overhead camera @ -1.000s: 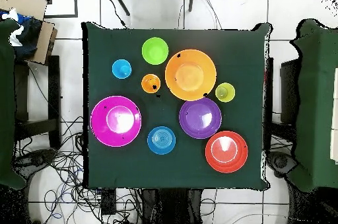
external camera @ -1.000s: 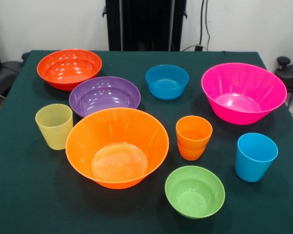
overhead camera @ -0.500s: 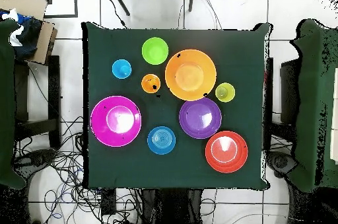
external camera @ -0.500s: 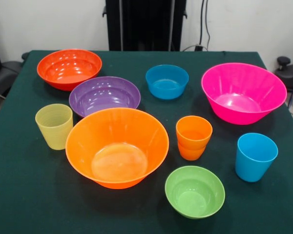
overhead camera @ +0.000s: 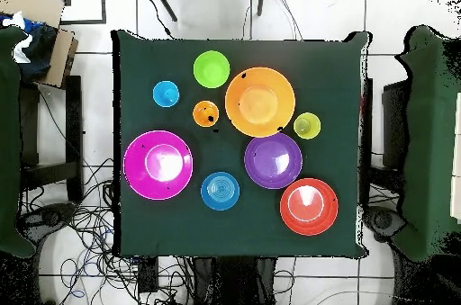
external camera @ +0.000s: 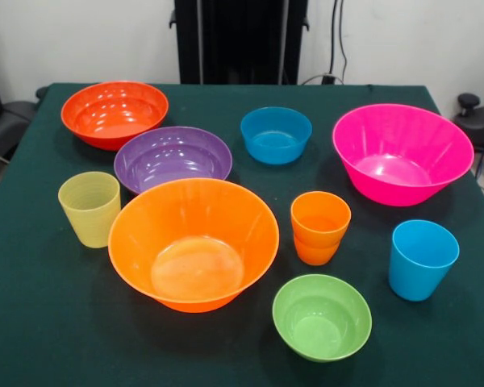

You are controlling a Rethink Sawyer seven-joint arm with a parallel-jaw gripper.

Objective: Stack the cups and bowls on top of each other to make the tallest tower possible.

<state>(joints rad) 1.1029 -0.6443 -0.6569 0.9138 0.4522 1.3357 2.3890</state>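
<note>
All vessels stand apart and upright on the green table (external camera: 56, 322); no tower stands. The large orange bowl (external camera: 194, 243) (overhead camera: 259, 102) sits front centre, the hot pink bowl (external camera: 402, 151) (overhead camera: 158, 165) at the right. Behind are the purple bowl (external camera: 173, 158) (overhead camera: 273, 160), the red-orange bowl (external camera: 114, 113) (overhead camera: 309, 206) and the small blue bowl (external camera: 276, 134) (overhead camera: 220, 191). The lime green bowl (external camera: 322, 316) (overhead camera: 211, 69) is nearest the front. The cups: pale yellow-green (external camera: 89, 208) (overhead camera: 307, 126), orange (external camera: 319, 226) (overhead camera: 205, 113), sky blue (external camera: 422, 259) (overhead camera: 166, 94). Neither view shows the gripper.
A second green table (overhead camera: 432, 139) stands at the overhead view's right edge and another with a cardboard box (overhead camera: 40, 31) at its left. Cables (overhead camera: 81, 256) lie on the tiled floor around the table.
</note>
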